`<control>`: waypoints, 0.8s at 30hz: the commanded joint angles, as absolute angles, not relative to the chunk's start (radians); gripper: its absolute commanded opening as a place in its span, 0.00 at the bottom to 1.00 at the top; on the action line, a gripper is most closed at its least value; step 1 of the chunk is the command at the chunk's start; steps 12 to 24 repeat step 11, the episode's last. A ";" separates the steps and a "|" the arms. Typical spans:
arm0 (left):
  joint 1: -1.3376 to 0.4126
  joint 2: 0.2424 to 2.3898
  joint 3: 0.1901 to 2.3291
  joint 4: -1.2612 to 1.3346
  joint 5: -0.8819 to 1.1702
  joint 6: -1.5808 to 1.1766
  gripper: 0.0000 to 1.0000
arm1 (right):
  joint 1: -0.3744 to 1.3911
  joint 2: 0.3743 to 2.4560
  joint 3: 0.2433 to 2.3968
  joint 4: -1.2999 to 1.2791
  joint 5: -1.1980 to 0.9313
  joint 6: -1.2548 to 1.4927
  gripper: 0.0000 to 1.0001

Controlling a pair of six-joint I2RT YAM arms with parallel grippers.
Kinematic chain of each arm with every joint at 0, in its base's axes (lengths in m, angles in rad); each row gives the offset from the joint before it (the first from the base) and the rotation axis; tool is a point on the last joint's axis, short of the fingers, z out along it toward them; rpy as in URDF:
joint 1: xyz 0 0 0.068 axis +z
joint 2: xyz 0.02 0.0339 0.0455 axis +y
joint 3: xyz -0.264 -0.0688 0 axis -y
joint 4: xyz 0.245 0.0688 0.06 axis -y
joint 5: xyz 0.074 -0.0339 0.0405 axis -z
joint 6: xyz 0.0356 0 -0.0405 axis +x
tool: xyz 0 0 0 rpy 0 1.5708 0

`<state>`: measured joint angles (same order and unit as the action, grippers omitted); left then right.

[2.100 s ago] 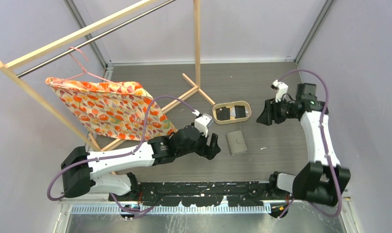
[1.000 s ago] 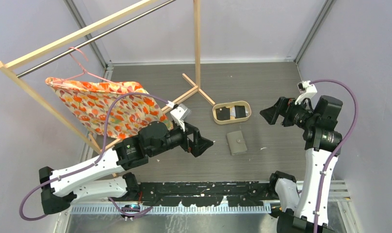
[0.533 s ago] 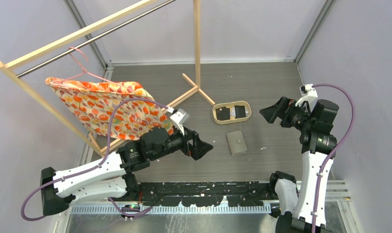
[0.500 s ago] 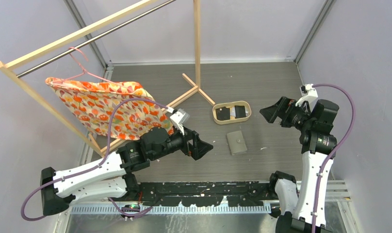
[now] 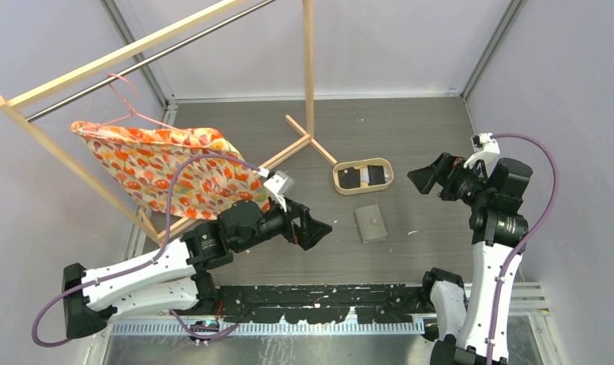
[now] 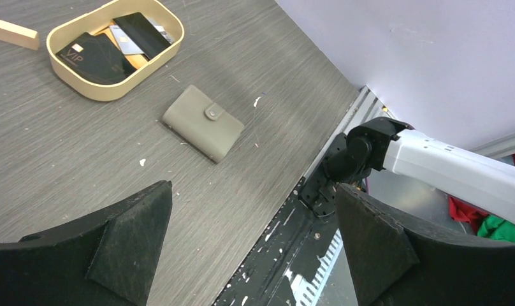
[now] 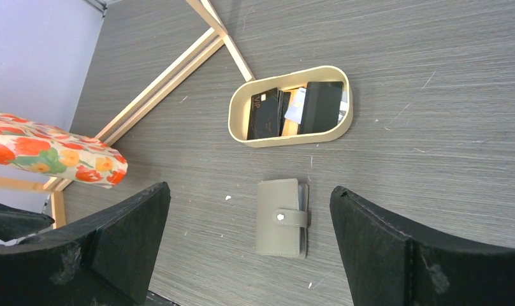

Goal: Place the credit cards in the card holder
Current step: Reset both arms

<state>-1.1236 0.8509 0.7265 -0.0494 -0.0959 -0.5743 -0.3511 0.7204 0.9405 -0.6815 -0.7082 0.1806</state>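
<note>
Left claw and right claw hang wide and empty. The wallet lies snapped shut on the table between them, ahead of each. The cards lie flat in the tray just beyond it. Likely trouble: both claws reaching for the wallet could clash, and wide jaws may nudge the tray's rim or drag overlapping cards rather than lift one. The closed snap also blocks any card.

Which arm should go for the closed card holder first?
Left, probably. The left arm has its open jaws pointing straight at the snapped-shut card holder, close beside it. The right arm, jaws also open, sits farther off, nearer the wooden tray of credit cards.
</note>
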 commanded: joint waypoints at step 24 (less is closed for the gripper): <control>-1.112 0.867 0.868 -0.219 -0.236 -0.408 1.00 | -0.356 0.747 0.985 -0.662 -0.689 0.181 1.00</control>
